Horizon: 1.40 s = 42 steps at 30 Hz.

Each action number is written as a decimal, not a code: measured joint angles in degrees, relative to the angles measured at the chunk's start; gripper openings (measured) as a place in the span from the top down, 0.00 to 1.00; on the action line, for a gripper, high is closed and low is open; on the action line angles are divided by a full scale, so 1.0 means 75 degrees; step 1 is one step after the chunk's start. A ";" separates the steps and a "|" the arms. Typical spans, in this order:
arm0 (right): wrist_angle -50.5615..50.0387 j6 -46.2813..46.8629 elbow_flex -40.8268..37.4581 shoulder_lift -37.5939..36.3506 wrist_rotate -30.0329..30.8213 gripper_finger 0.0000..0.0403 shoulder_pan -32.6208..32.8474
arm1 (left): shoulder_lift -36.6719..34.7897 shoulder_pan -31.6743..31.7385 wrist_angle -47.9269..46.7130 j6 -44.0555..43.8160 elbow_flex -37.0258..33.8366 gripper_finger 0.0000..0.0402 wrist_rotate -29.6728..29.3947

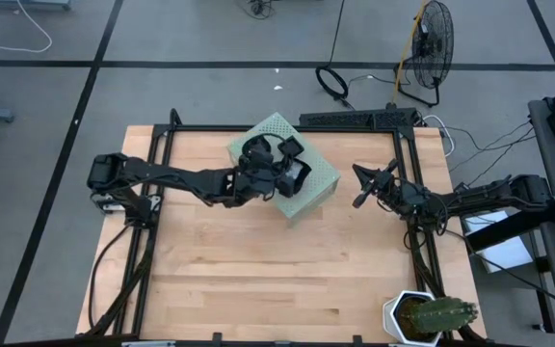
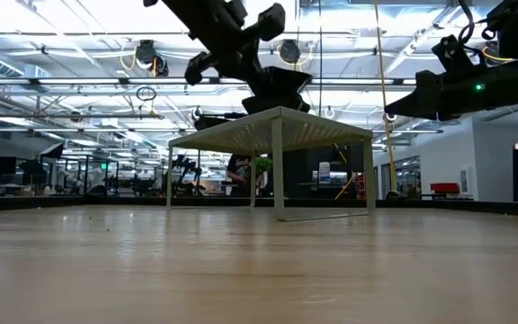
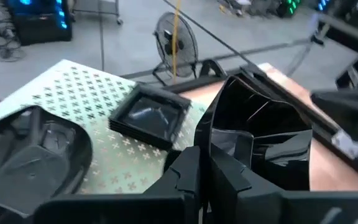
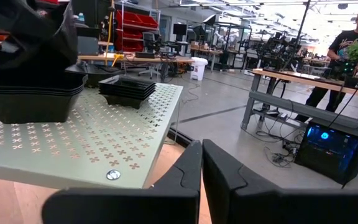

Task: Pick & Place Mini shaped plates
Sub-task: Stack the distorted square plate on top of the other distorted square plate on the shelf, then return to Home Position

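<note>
A pale green perforated box (image 1: 318, 193) stands upside down like a small table at the far middle of the wooden table. Glossy black mini shaped plates sit on its top: a square stack (image 3: 146, 116), a rounder stack (image 3: 33, 146) and a stack of larger dishes (image 4: 27, 93). My left gripper (image 3: 202, 168) reaches over the box top (image 1: 287, 176) and is shut on a large wavy-edged plate (image 3: 260, 140). My right gripper (image 1: 362, 188) waits to the right of the box, shut on nothing (image 4: 201, 177). My left gripper pinches the large plate's rim (image 3: 207, 142) between its two fingers, coming from the table's left side and slanting slightly down. The plate is tilted, its hollow facing toward the gripper, above the stack of larger dishes. I cannot tell whether it touches that stack.
A black frame (image 1: 408, 145) runs along the table's sides. A potted cactus (image 1: 430, 316) stands at the near right corner. A fan (image 1: 432, 43) and cables lie on the floor beyond the far edge. A person (image 4: 353, 50) stands at a bench in the room.
</note>
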 joint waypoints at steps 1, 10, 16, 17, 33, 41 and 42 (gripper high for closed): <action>0.0000 0.0000 0.0002 -0.0001 0.0000 0.99 -0.0001 | -0.0002 0.0000 -0.0019 0.0084 0.0000 0.94 0.0123; 0.0000 0.0001 0.0001 -0.0001 0.0000 0.99 0.0001 | -0.0026 0.0000 -0.0018 0.0082 0.0000 0.89 0.0766; 0.0000 0.0000 0.0002 -0.0001 -0.0001 0.99 -0.0001 | -0.0091 -0.0002 -0.0079 0.0097 0.0000 0.71 0.0769; 0.0000 0.0000 0.0000 -0.0001 0.0000 0.99 -0.0001 | -0.0135 -0.0002 -0.0145 0.0156 0.0000 0.68 0.0767; 0.0000 0.0000 0.0002 -0.0001 0.0000 0.99 -0.0001 | -0.3786 -0.0392 -0.2484 0.1995 0.0009 0.37 0.2072; 0.0001 0.0001 -0.0001 -0.0001 0.0000 0.99 0.0001 | -0.5757 -0.0844 -0.5499 0.2334 -0.0394 0.33 0.3048; -0.0002 0.0000 0.0000 0.0001 -0.0003 0.99 0.0001 | -0.5909 -0.0941 -0.5474 0.2345 -0.0668 0.33 0.2799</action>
